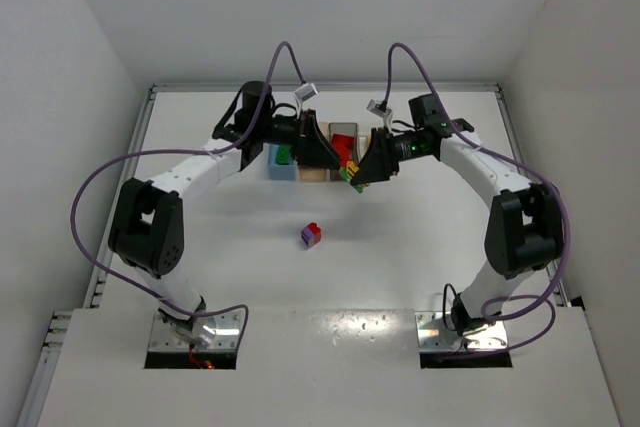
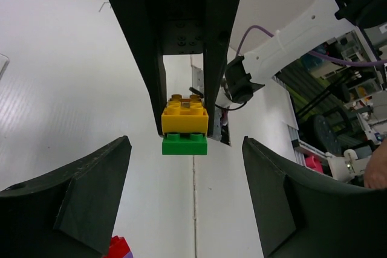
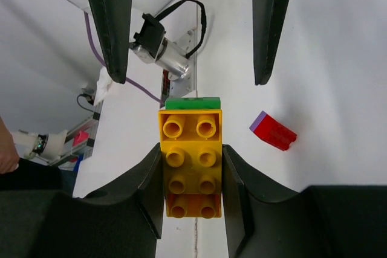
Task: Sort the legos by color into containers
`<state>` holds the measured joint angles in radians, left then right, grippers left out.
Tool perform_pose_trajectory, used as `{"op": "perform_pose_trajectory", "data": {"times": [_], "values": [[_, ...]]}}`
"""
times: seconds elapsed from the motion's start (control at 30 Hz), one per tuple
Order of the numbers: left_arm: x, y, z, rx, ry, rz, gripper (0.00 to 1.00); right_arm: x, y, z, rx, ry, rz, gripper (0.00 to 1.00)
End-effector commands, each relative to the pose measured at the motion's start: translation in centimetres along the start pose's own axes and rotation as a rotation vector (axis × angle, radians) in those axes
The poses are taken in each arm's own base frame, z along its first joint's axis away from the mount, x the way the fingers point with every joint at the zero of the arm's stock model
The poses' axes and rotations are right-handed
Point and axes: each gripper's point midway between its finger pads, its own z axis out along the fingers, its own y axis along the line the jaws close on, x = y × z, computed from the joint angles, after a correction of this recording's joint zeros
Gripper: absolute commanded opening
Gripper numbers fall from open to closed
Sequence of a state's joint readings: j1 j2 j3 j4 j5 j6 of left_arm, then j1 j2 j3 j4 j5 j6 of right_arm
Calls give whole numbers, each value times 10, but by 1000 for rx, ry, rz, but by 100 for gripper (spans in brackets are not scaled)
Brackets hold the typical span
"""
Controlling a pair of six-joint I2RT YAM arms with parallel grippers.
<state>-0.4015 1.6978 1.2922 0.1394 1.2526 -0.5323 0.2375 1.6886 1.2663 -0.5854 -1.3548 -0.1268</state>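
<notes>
My right gripper is shut on a clump of yellow bricks with a green brick at its far end, held above the table in front of the bins. My left gripper is open and empty. It faces the right gripper, with its fingers spread on either side of the clump's end and not touching it. A red and purple brick clump lies on the table below. A blue bin holds a green brick.
A tan bin and a bin with red bricks stand beside the blue one at the back middle, partly hidden by both grippers. A raised table edge runs along the back and left. White walls close in at the back and sides.
</notes>
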Motion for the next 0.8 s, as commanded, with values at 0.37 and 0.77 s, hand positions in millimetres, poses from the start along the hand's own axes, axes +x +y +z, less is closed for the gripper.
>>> {"op": "perform_pose_trajectory", "data": {"times": [0.37, 0.77], "values": [[8, -9, 3, 21, 18, 56, 77, -37, 26, 3, -75, -35, -137, 2], [3, -14, 6, 31, 18, 75, 52, -38, 24, 10, -72, -29, -158, 2]]}}
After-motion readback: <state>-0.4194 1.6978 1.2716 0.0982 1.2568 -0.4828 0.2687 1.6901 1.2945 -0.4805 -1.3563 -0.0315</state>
